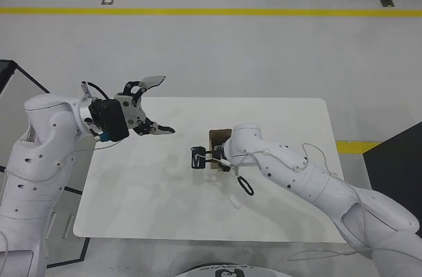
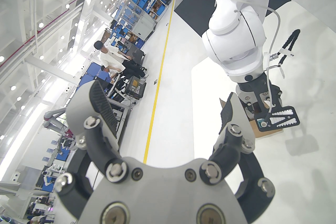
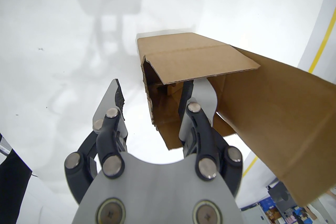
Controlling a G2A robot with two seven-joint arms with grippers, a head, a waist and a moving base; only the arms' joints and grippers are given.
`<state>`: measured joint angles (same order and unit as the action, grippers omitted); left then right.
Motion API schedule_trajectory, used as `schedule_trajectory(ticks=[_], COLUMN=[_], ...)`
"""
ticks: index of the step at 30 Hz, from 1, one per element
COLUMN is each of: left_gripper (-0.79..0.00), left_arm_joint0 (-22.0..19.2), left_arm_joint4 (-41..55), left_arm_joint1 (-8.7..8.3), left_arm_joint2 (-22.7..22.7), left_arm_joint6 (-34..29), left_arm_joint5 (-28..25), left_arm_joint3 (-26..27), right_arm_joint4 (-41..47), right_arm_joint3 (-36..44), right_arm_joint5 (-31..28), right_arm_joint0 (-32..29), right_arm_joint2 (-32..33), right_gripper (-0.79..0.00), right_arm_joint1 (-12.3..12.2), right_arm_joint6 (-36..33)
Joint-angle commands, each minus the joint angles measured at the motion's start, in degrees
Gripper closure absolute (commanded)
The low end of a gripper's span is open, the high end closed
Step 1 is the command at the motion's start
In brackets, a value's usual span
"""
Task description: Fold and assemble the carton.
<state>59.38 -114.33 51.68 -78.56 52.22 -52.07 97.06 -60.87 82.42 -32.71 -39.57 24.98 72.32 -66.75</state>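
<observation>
A small brown carton (image 1: 217, 136) stands near the middle of the white table (image 1: 148, 201), partly hidden under the right arm's wrist. In the right wrist view the carton (image 3: 199, 62) is open towards the camera, one flap folded over its top. My right gripper (image 3: 152, 89) is open and straddles a side wall: one finger (image 3: 189, 96) sits inside the carton, the other (image 3: 116, 96) outside. From above, the right gripper (image 1: 200, 158) sits at the carton's near side. My left gripper (image 1: 166, 104) hangs open and empty over the table's far left, well apart from the carton (image 2: 265, 131); its fingertips (image 2: 164, 95) are spread wide.
A black frame (image 1: 6, 76) stands off the table's left edge and a dark mat (image 1: 405, 159) lies off its right side. A black cable loop (image 1: 245, 185) dangles from the right forearm. A yellow floor line (image 1: 211, 11) runs beyond the far edge.
</observation>
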Motion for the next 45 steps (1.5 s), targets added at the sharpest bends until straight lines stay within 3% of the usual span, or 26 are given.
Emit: schedule_trajectory(ticks=[1, 6, 7, 9, 14, 20, 24, 45], left_gripper=[-0.785, -0.785, -0.785, -0.785, -0.785, -0.785, -0.785, -0.785], left_arm_joint0=[-0.01, -0.01, -0.01, -0.01, -0.01, -0.01, -0.01, -0.01], left_arm_joint4=[0.00, 0.00, 0.00, 0.00, 0.00, 0.00, 0.00, 0.00], left_arm_joint1=[0.00, 0.00, 0.00, 0.00, 0.00, 0.00, 0.00, 0.00], left_arm_joint2=[0.01, 0.01, 0.01, 0.01, 0.01, 0.01, 0.01, 0.01], left_arm_joint6=[0.01, 0.01, 0.01, 0.01, 0.01, 0.01, 0.01, 0.01], left_arm_joint5=[0.00, 0.00, 0.00, 0.00, 0.00, 0.00, 0.00, 0.00], left_arm_joint3=[-0.01, -0.01, -0.01, -0.01, -0.01, -0.01, -0.01, -0.01], right_arm_joint4=[0.69, 3.21, 3.56, 4.44, 5.87, 5.76, 3.51, 7.04], right_arm_joint3=[2.03, 6.97, 7.72, 8.84, 11.41, 11.66, 9.35, -5.41], right_arm_joint5=[0.15, 0.17, 0.48, 1.19, 3.01, 3.11, 3.43, 1.49], right_arm_joint0=[-0.42, -1.45, -1.49, -1.32, -0.30, -0.22, -0.48, 5.04], right_arm_joint2=[1.20, 4.30, 4.52, 4.82, 5.31, 5.39, 5.57, -0.53], right_gripper=[-0.462, -0.329, -0.268, 0.000, 0.000, 0.000, 0.000, 0.000], right_arm_joint1=[-0.52, -2.02, -2.36, -3.04, -4.46, -4.54, -4.37, 1.55], right_arm_joint6=[-1.59, -5.00, -5.31, -6.02, -7.85, -7.94, -4.31, -0.11])
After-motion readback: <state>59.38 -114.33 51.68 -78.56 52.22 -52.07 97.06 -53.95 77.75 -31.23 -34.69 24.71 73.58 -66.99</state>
